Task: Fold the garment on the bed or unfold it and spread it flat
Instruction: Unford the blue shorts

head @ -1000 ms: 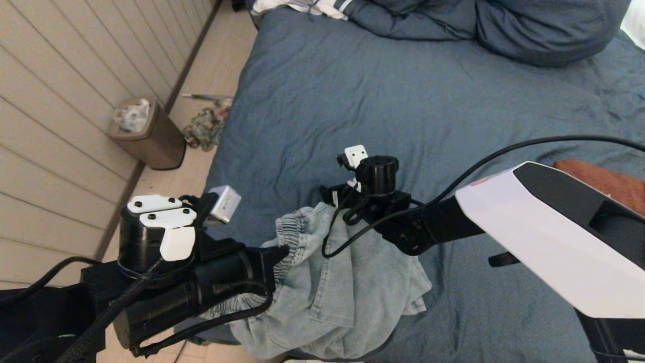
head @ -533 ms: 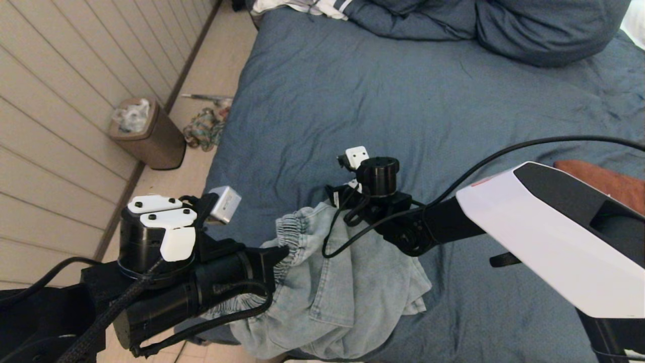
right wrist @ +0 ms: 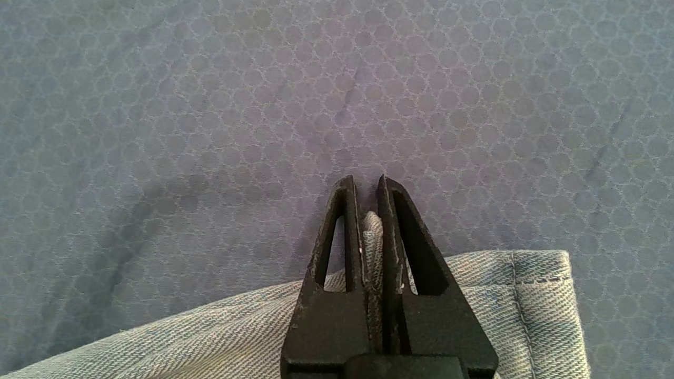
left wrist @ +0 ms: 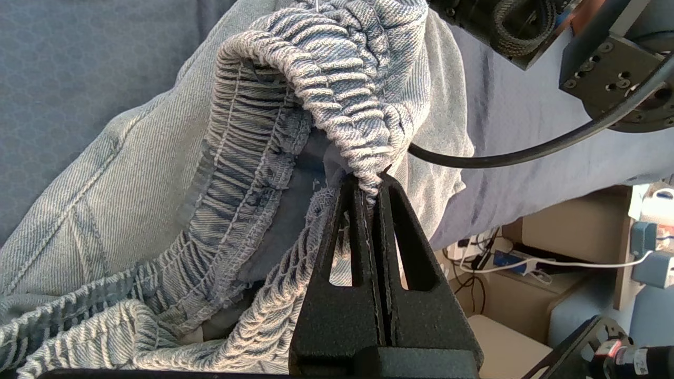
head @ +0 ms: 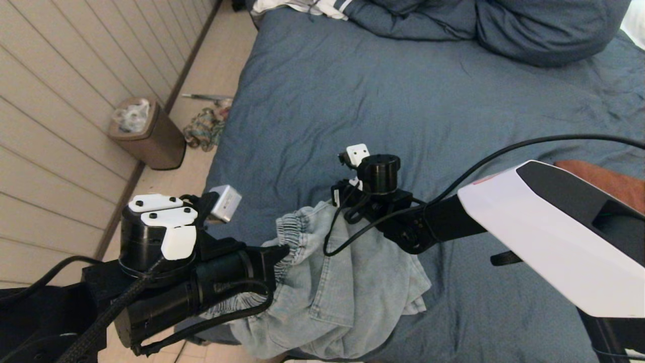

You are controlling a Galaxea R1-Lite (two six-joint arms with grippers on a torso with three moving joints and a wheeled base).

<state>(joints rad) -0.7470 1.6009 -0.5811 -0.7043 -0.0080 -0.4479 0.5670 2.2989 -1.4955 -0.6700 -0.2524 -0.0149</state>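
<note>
Wrist views alone show left claw [left wrist: 370, 181], right claw [right wrist: 365, 184] each clenched on denim garment [head: 332, 297].

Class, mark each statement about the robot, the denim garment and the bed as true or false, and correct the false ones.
1. The left gripper is shut on the denim garment at its elastic waistband. True.
2. The right gripper is open and hangs clear of the cloth. False: its fingers pinch a fold of denim beside a hemmed edge.
3. The garment lies spread flat in the middle of the bed. False: it is bunched at the near edge of the bed.
4. A brown bin stands on the floor beside the bed. True.
5. A rust-coloured cloth shows behind the right arm. True.
</note>
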